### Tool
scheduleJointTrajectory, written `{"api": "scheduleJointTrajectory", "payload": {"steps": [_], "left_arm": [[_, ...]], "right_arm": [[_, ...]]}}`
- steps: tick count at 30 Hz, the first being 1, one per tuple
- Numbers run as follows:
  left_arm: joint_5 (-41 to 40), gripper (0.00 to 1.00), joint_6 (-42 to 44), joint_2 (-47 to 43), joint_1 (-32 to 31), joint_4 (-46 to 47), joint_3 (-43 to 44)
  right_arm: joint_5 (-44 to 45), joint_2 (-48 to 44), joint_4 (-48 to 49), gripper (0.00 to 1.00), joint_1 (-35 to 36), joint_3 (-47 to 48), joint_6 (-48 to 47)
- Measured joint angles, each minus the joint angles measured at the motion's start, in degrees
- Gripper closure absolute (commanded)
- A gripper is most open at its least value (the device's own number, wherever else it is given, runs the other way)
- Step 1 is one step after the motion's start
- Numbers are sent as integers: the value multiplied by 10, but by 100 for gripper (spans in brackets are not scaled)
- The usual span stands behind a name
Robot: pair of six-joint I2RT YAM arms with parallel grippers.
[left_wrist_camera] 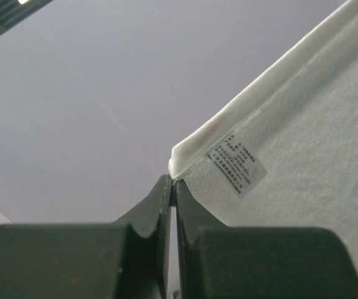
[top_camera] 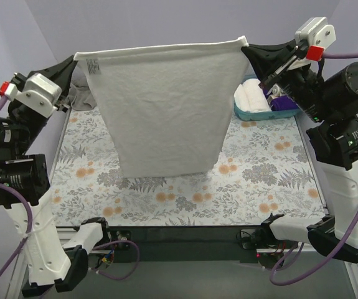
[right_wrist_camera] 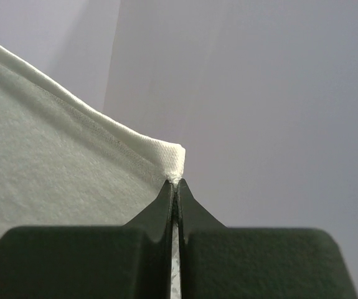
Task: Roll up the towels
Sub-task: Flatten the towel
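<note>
A large white towel (top_camera: 166, 106) hangs spread in the air between my two grippers, its lower edge resting on the floral table. My left gripper (top_camera: 74, 59) is shut on its top left corner, next to the sewn label (left_wrist_camera: 238, 167); the pinched corner shows in the left wrist view (left_wrist_camera: 174, 180). My right gripper (top_camera: 246, 45) is shut on the top right corner, seen in the right wrist view (right_wrist_camera: 176, 180). A grey-beige towel (top_camera: 82, 96) lies crumpled at the back left, partly hidden behind the white one.
A teal basket (top_camera: 248, 115) at the back right holds a rolled white towel (top_camera: 253, 96) and something purple (top_camera: 283, 101). The floral cloth (top_camera: 247, 180) covers the table. Lilac walls close in the back and sides.
</note>
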Motion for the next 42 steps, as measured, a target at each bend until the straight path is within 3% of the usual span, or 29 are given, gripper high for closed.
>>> {"api": "scheduleJointTrajectory", "payload": {"steps": [5,8,15,20,25,29,32,33,34,36,37,40,42], "left_arm": [[-17,100,-40,64,0,30,65],[-25,100,-53,81,0,42,55],[-46,100,-43,104,-1,58,-80],[-76,100,-28,206,-9,88,-170],[-111,100,2,348,-28,91,-198],[-132,100,31,461,-42,87,-186],[-141,100,39,565,-50,71,-118],[-143,87,40,605,-53,57,-79],[-142,78,41,645,-55,46,-36],[-151,50,49,711,-57,23,39],[-156,40,53,734,-56,14,65],[-169,35,65,765,-49,-58,115],[-175,35,82,760,-45,-111,134]], "right_arm": [[6,29,83,99,0,8,0],[7,29,127,99,0,-19,-4],[34,6,251,99,-1,-269,-47],[80,112,315,99,-7,-350,-77],[113,261,348,99,-23,-339,-94],[144,379,355,99,-31,-291,-117],[172,475,346,99,-37,-228,-138],[181,508,338,99,-40,-203,-143],[187,530,327,96,-42,-184,-146],[203,584,280,76,-48,-125,-150],[211,608,249,57,-54,-94,-151],[231,647,159,34,-72,-25,-152],[238,647,120,28,-85,-19,-156]]}}
